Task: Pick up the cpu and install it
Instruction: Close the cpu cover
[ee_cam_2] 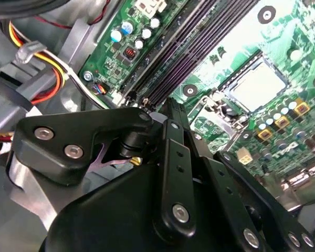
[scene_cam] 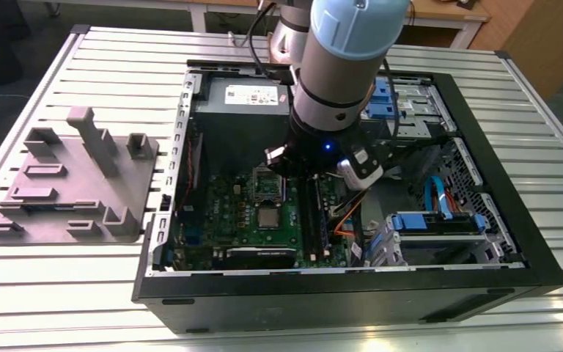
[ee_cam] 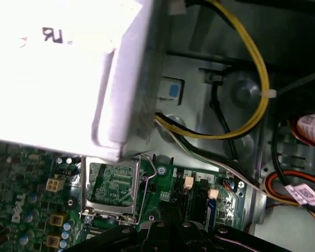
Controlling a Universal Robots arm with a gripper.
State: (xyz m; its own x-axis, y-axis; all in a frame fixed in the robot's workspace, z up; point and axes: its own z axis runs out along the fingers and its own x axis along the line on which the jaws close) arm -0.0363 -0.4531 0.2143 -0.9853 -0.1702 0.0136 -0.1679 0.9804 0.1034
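Presently the gripper (ee_cam_2: 167, 107) hangs over the green motherboard (scene_cam: 225, 218) inside the open computer case (scene_cam: 360, 302) on the table (scene_cam: 115, 66). It is closed and holds nothing. The cpu (scene_cam: 267, 216) lies flat on the board, in the socket, just on the near side of its open metal frame and apart from the gripper.

Silvery-grey cpu (scene_cam: 267, 217), green motherboard (scene_cam: 218, 220), black case (scene_cam: 360, 301), yellow cable (ee_cam: 260, 68)

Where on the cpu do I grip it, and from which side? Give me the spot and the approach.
Probably by two opposite edges of the cpu, coming straight down from above. It lies flat on the green motherboard, silvery top up, so only its thin sides offer a hold; the computer case walls block a sideways approach.
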